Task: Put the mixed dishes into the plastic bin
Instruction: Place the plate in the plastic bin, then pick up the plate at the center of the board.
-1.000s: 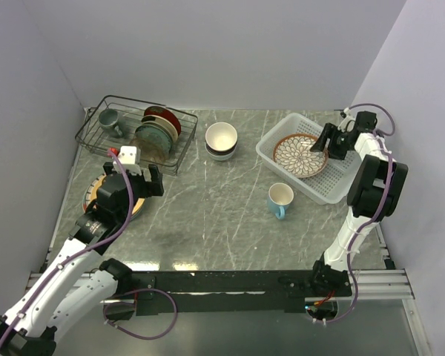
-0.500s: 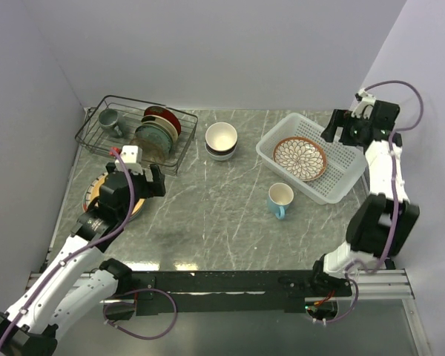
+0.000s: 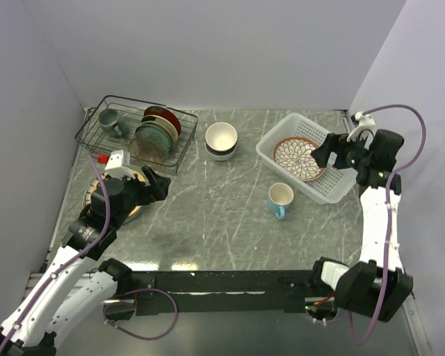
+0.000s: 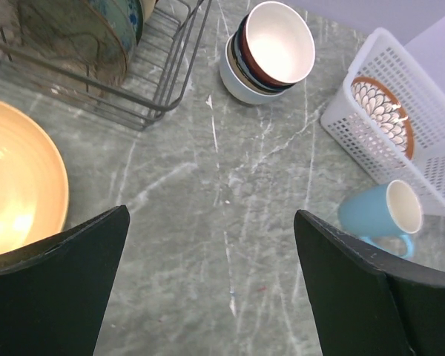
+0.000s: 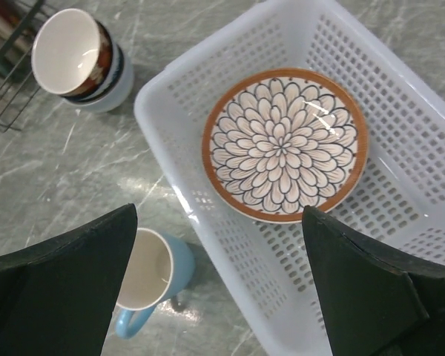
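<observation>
Hanging over the table's left edge, the left gripper [image 3: 154, 185] has its jaws spread and empty. The stack of plates [image 4: 15, 185] lies flat under it and a little back toward that arm's base, so a reach down onto the rim looks like the natural move. Behind it stands the black wire rack [image 4: 159, 96]. Right of the rack, mid-table, the stacked bowls [image 3: 222, 139] sit upright, roughly between the two arms. Further right, the light blue mug [image 3: 279, 199] stands upright just outside the near-left wall of the white plastic bin [image 3: 334, 185], handle toward the arms' side and plainly nearer the right arm. The brown-rimmed plate [image 3: 300, 157] already lies flat inside the bin. Above the bin's right half hovers the right gripper [image 3: 325, 153], jaws wide and holding nothing. The grey marbled table [image 3: 208, 215] leaves open room around mug and bowls.
</observation>
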`<state>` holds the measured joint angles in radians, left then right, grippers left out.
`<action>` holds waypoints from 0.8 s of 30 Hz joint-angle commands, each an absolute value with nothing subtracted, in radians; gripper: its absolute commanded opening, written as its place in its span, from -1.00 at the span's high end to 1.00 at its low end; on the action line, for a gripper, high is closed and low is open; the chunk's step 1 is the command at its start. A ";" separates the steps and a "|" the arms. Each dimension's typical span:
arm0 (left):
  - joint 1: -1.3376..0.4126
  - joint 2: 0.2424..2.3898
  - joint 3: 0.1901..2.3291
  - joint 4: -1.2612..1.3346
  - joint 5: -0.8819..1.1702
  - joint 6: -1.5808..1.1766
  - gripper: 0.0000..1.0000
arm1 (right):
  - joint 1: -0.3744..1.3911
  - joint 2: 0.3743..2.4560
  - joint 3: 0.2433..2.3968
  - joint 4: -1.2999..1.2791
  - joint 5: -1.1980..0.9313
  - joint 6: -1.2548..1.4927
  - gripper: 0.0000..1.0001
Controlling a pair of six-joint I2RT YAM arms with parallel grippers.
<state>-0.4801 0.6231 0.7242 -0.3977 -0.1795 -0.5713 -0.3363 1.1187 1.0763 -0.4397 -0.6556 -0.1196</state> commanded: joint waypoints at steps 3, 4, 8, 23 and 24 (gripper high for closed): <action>-0.474 0.623 0.716 -0.431 -0.239 -0.730 -0.99 | -0.337 0.961 0.931 -0.269 -0.732 -0.078 -1.00; -0.474 0.630 0.713 -0.434 -0.261 -0.750 -0.99 | -0.337 0.948 0.892 -0.256 -0.745 -0.080 -1.00; -0.474 0.743 0.718 -0.449 -0.374 -0.761 -0.99 | -0.337 0.925 0.844 -0.227 -0.805 -0.089 -1.00; -0.462 1.267 0.917 -0.601 -0.624 -0.646 -0.71 | -0.337 0.948 0.871 -0.271 -0.859 -0.097 -1.00; -0.460 1.282 0.928 -0.598 -0.630 -0.635 -0.66 | -0.337 0.948 0.873 -0.273 -0.861 -0.098 -0.99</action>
